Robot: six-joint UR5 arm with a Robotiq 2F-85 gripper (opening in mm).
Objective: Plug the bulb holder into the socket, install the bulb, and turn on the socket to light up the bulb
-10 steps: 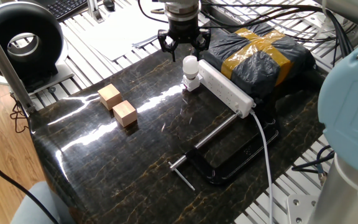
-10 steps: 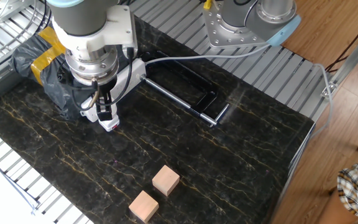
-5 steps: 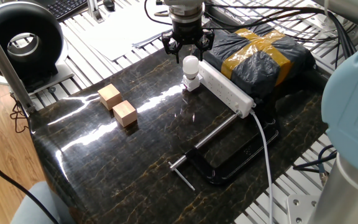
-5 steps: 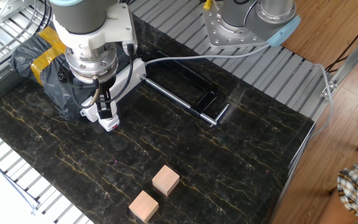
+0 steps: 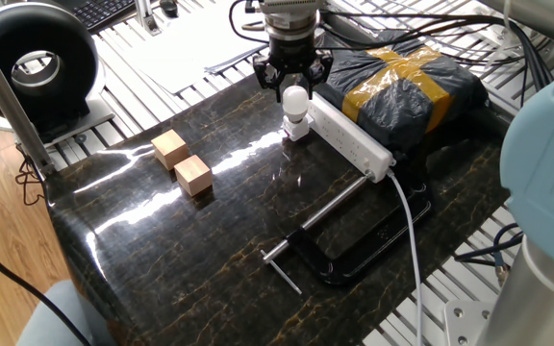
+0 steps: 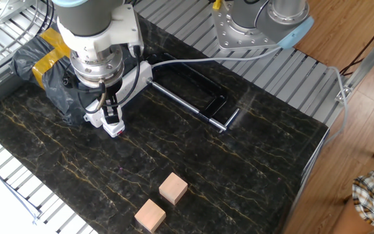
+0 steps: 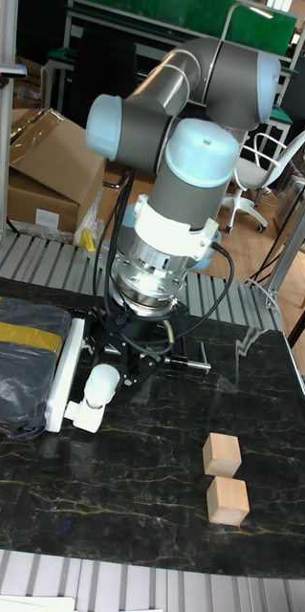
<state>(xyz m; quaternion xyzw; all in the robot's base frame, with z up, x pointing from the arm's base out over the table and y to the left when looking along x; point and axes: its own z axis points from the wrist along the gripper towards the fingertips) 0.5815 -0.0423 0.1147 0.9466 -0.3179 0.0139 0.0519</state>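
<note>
hovering over the bulb, my gripper has its fingers spread to either side of it; whether they touch it i cannot tell. the bulb stands upright in the bulb holder, plugged into the end of the socket

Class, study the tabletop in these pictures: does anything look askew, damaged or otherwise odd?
Nothing looks damaged or spilled. The bulb stands upright in the bulb holder at the end of the socket. The oddest items are a black bag patched with yellow tape, and a black clamp lying on the tabletop.
</note>
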